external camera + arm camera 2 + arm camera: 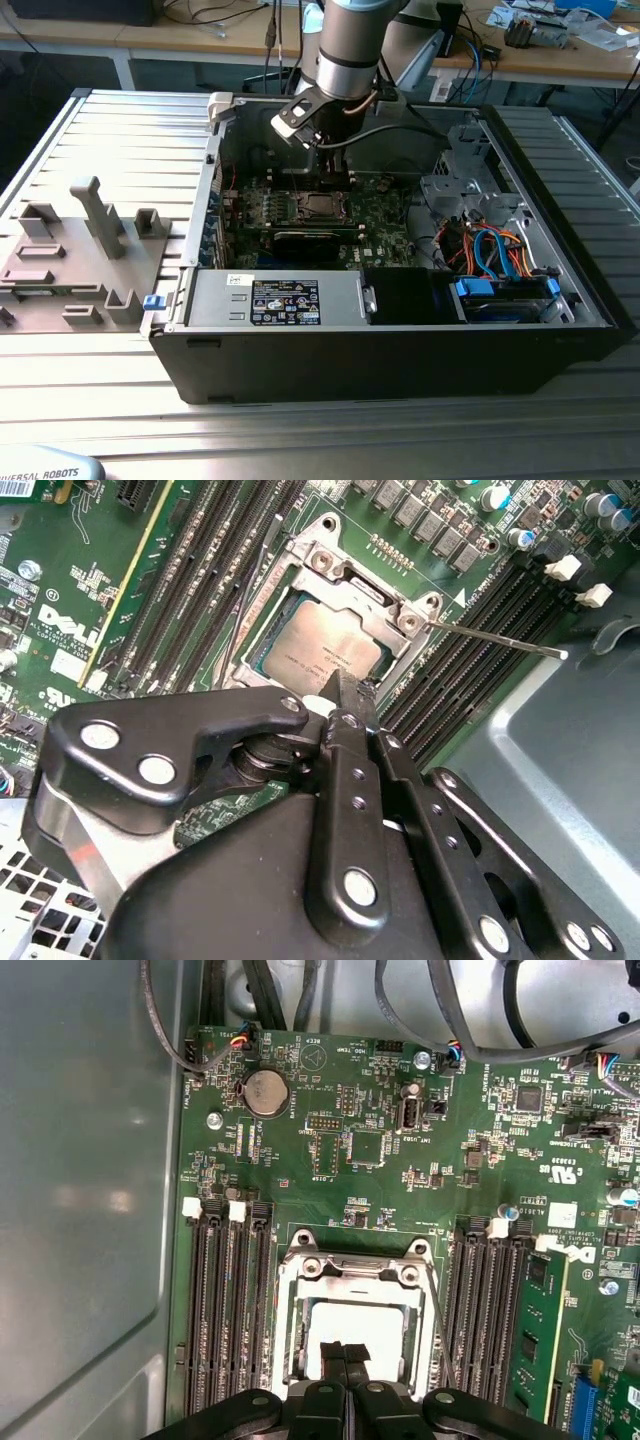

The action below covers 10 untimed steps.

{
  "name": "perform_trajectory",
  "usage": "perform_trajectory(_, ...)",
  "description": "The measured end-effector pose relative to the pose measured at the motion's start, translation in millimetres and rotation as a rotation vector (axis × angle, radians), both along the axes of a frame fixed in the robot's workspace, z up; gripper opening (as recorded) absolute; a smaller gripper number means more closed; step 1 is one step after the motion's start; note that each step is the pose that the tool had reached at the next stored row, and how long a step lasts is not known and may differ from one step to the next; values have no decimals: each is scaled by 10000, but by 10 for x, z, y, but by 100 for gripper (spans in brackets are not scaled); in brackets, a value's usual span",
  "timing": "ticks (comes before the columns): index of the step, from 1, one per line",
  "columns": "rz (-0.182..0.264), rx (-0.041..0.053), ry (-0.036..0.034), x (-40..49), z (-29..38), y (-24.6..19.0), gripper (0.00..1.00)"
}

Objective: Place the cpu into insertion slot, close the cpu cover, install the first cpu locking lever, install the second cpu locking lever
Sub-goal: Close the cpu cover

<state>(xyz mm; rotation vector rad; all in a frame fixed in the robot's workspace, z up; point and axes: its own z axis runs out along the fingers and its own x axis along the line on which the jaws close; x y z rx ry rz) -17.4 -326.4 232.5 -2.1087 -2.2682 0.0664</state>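
pointing at the cpu [362, 1318], hand [346, 1352] pinched; lever [500, 640] sticking out

Partly blocked
You couldn't see one edge of the cpu [350, 1320] or cpu cover [287, 1320] behind the gripper [345, 1352].

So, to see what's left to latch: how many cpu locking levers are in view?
2, both in the second wrist view: a silvery lever sticking out over the memory slots, and a dark lever over the slots on the opposite side of the cpu. Neither looks latched.
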Motion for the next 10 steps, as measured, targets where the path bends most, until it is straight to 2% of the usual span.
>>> perform_trajectory(3, 0, -3, 1, 0, 13, -1, 11)
perform_trajectory(10, 0, 0, 1, 0, 107, -3, 11)
